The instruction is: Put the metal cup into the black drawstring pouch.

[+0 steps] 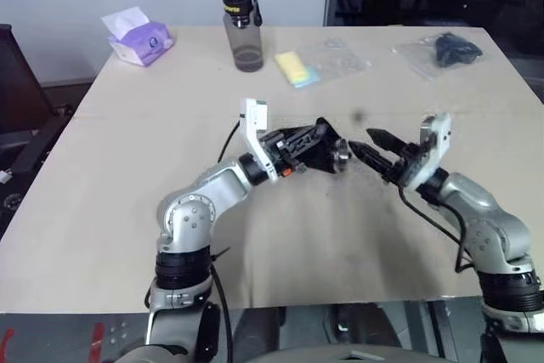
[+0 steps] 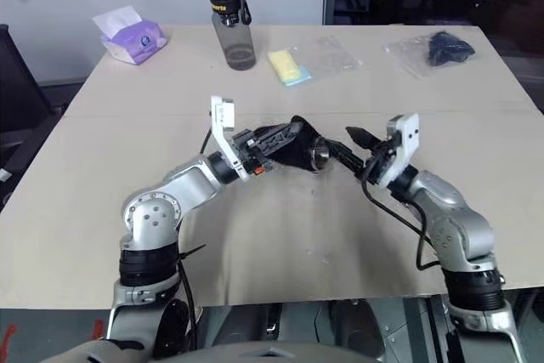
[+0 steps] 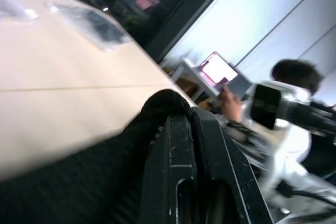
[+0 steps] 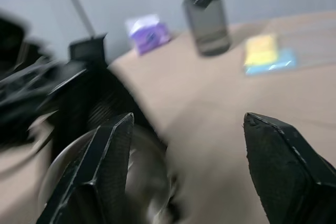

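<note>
Above the middle of the table, my left gripper (image 1: pixel 308 140) is shut on the black drawstring pouch (image 1: pixel 324 159) and holds it up. The metal cup (image 1: pixel 341 155) sits in the pouch's mouth with its shiny silver end poking out toward my right gripper (image 1: pixel 371 147). That gripper is open just to the right of the cup, its fingers spread wide. In the right wrist view the cup (image 4: pixel 142 174) lies close by one finger (image 4: pixel 100 171), with the pouch (image 4: pixel 97 106) behind it. The left wrist view shows my fingers (image 3: pixel 194 182) pinching the pouch fabric (image 3: pixel 100 177).
At the table's far side stand a grey bottle with a black cap (image 1: pixel 242 27), a purple tissue pack (image 1: pixel 136 40), a yellow item in a clear bag (image 1: pixel 299 68) and a dark item in a plastic bag (image 1: pixel 446 48). A person (image 3: pixel 294 77) sits beyond the table.
</note>
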`<state>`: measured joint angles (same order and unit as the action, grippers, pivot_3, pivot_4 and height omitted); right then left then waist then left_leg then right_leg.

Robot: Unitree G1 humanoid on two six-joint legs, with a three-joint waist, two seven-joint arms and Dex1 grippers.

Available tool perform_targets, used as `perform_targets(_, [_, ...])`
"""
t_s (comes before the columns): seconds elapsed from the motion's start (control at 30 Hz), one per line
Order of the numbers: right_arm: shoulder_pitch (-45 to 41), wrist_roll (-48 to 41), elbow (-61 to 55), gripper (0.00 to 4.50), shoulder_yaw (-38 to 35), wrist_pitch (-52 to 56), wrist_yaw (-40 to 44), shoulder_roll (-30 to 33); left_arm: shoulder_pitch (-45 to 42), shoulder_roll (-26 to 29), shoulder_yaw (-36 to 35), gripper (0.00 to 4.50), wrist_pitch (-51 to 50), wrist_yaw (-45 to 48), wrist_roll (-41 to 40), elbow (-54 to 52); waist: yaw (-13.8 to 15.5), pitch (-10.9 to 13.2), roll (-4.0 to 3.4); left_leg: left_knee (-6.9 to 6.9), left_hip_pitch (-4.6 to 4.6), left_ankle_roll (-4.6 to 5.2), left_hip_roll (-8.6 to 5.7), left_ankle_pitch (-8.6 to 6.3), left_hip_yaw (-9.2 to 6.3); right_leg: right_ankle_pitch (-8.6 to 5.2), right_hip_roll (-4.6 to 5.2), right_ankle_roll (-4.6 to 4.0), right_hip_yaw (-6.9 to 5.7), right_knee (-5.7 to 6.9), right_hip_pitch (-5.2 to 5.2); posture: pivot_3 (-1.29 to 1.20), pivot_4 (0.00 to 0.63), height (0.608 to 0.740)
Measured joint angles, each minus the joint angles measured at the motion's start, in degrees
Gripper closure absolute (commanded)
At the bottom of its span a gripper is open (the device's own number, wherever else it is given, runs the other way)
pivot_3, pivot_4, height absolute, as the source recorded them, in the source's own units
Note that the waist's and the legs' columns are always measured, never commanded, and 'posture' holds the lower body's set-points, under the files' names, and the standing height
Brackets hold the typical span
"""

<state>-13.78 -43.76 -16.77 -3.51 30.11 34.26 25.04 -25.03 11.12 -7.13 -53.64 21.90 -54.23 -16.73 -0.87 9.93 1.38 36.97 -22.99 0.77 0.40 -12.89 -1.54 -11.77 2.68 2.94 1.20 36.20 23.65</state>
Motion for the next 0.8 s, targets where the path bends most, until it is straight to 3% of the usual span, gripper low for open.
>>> perform_targets(0.17, [2.4, -1.4, -0.1, 1.05, -6.0, -1.6, 3.0, 2.4, 3.1, 1.2, 0.9, 4.50, 0.1, 1.8, 0.0, 0.0, 0.2, 0.0, 0.00, 0.03, -0.01, 0.00, 0.00, 0.00, 0.03, -0.14, 0.01, 0.00, 0.02, -0.02, -0.01, 0.00, 0.150, 0.740])
perform_targets(0.23, [3.0, 2.4, 2.2, 1.05, -6.5, -4.4, 3.5, 3.9, 3.6, 1.3, 0.8, 4.50, 0.1, 2.1, -0.2, 0.0, 0.2, 0.0, 0.01, 0.03, -0.01, 0.00, -0.01, 0.00, 0.03, -0.14, 0.01, 0.00, 0.02, -0.02, -0.01, 0.00, 0.150, 0.740])
perform_targets(0.5, [2.7, 32.6, 16.9, 1.05, 9.4, -28.6, 5.3, 6.0, 3.4, 1.8, 0.4, 4.50, 0.1, 2.3, -1.9, 0.0, -0.1, 0.0, 0.01, 0.01, 0.04, -0.01, 0.01, 0.00, 0.10, -0.14, -0.01, 0.03, 0.07, -0.01, 0.01, 0.00, 0.150, 0.740])
perform_targets(0.8, [-6.6, 40.6, 33.3, 1.05, 12.1, -39.7, 1.4, -2.6, 8.2, 7.9, 1.2, 4.50, -0.5, 5.0, -0.2, -0.3, 0.2, 0.0, 0.01, 0.01, 0.01, -0.02, -0.01, 0.01, 0.06, -0.02, 0.02, -0.19, 0.06, -0.01, 0.01, 0.00, 0.150, 0.740])
